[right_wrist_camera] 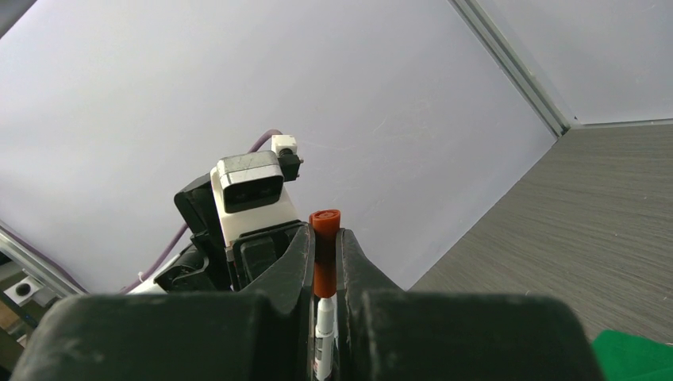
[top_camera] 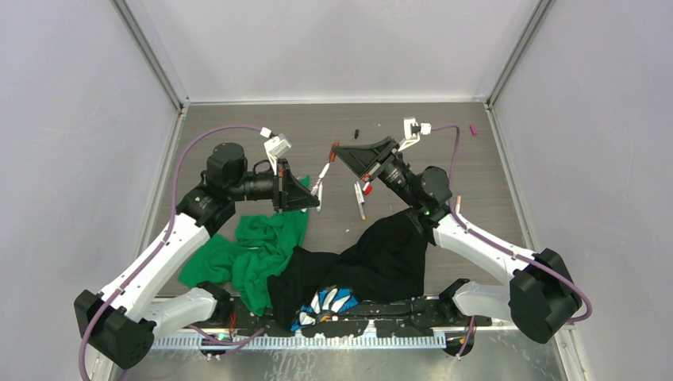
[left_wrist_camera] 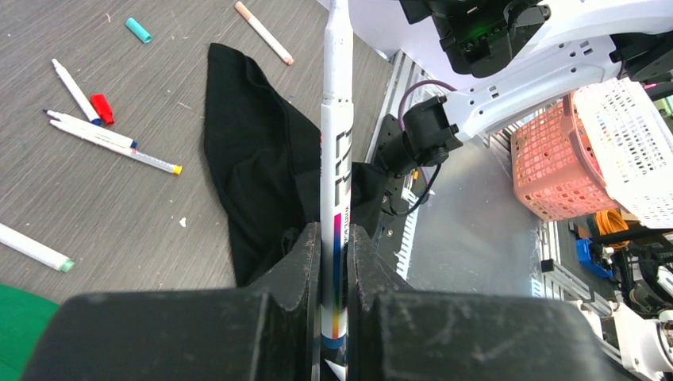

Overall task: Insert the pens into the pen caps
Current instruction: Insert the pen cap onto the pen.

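Observation:
My left gripper is shut on a white pen with a rainbow stripe, which points away from its jaws. In the top view the left gripper holds this pen slanting up towards my right gripper. The right gripper is shut on an orange-red pen cap, and the pen's white tip meets the cap's lower end. Loose pens lie on the table with a red cap and a teal cap.
A green cloth and a black cloth lie near the arm bases. A black cap and a magenta cap rest farther back. A pink basket and a white basket stand beyond the table's edge.

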